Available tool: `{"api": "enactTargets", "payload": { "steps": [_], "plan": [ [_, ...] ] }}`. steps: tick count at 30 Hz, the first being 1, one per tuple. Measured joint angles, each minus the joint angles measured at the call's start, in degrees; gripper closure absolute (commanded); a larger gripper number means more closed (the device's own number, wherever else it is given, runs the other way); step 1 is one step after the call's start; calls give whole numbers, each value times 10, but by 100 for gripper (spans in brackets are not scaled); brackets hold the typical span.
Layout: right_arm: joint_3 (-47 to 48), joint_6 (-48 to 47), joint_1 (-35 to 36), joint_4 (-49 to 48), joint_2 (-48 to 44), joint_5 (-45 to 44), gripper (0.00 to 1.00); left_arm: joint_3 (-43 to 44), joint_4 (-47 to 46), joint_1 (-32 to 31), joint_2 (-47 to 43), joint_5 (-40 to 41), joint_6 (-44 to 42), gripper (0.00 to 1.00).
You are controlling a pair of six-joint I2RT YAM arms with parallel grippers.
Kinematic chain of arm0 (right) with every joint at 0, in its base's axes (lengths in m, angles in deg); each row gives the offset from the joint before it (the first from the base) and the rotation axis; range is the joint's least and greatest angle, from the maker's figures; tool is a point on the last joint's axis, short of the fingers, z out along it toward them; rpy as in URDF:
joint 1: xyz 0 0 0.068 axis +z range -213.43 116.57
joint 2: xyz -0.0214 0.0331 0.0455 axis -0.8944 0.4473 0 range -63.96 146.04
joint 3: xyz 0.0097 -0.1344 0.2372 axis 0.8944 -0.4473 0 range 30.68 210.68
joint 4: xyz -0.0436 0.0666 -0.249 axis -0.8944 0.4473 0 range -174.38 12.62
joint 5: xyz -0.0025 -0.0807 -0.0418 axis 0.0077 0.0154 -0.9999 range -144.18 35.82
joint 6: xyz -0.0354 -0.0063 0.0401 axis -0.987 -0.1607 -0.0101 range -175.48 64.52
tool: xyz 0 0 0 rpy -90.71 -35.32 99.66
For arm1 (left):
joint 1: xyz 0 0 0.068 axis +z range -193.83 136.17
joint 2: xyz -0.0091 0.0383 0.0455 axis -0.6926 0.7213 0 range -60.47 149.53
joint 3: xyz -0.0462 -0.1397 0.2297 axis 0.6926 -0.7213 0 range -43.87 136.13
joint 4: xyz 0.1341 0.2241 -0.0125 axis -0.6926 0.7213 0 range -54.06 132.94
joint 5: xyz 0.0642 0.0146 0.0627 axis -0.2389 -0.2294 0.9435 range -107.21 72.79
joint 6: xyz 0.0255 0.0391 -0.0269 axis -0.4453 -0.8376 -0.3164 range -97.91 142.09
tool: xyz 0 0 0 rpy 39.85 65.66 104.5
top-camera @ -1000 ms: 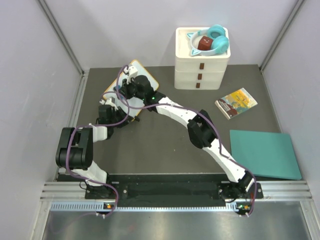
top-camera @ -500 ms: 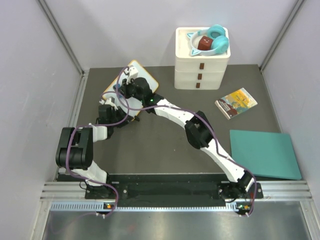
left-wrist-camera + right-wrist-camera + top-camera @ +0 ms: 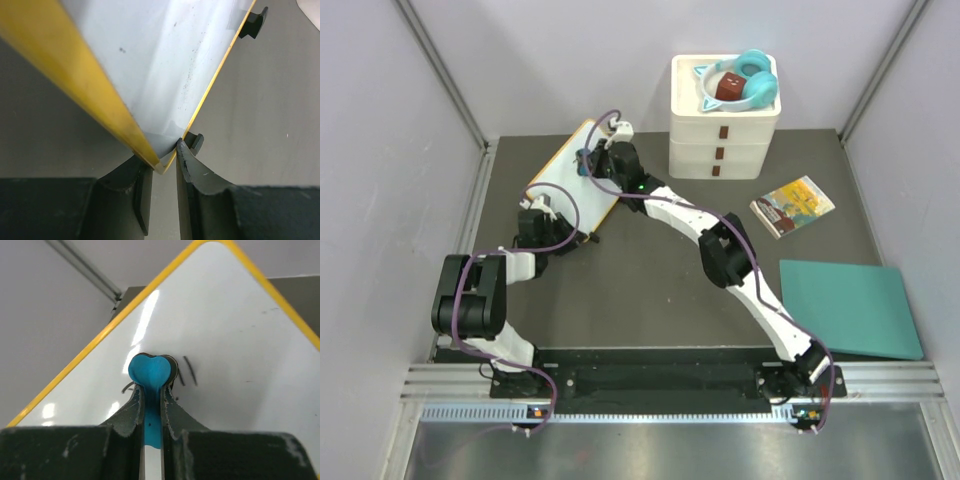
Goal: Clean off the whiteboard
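Swung right gripper (image 3: 152, 390) toward the drawer unit (image 3: 724, 132), pinching a blue eraser (image 3: 150, 371) tight. Holds whiteboard (image 3: 563, 178), left of that unit, by one corner clamped in the left gripper (image 3: 163, 163). Mostly clean; yet to wipe a few black strokes (image 3: 189, 371)

The board (image 3: 240, 350) is white with a yellow rim. It has a few thin black marks (image 3: 189, 371) and black feet (image 3: 252, 22). The eraser (image 3: 150, 371) is bright blue. The table (image 3: 640, 280) is dark grey. The sheet (image 3: 848, 308) is plain teal. The drawers (image 3: 724, 130) are white with 3 brown handles. The headphones (image 3: 760, 85) are light blue, around a brown block (image 3: 729, 88). The book (image 3: 792, 206) is yellow with many colours. The arms (image 3: 670, 212) are white and black, with purple cables (image 3: 553, 393).
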State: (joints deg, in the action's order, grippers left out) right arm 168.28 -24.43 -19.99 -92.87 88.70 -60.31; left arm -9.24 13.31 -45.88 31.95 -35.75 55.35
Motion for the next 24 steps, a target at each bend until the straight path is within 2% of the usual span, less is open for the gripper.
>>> {"api": "enactTargets", "payload": {
  "steps": [6, 13, 24],
  "plan": [
    [0, 73, -42, -1, 16, -7, 100, 0, 0, -2, 0, 0, 0, 100],
    [10, 109, -63, -24, 36, 16, 100, 0, 0, -5, 0, 0, 0, 100],
    [4, 98, -51, -68, 38, 31, 100, 1, 4, -8, 0, 0, -2, 100]
  ]
}}
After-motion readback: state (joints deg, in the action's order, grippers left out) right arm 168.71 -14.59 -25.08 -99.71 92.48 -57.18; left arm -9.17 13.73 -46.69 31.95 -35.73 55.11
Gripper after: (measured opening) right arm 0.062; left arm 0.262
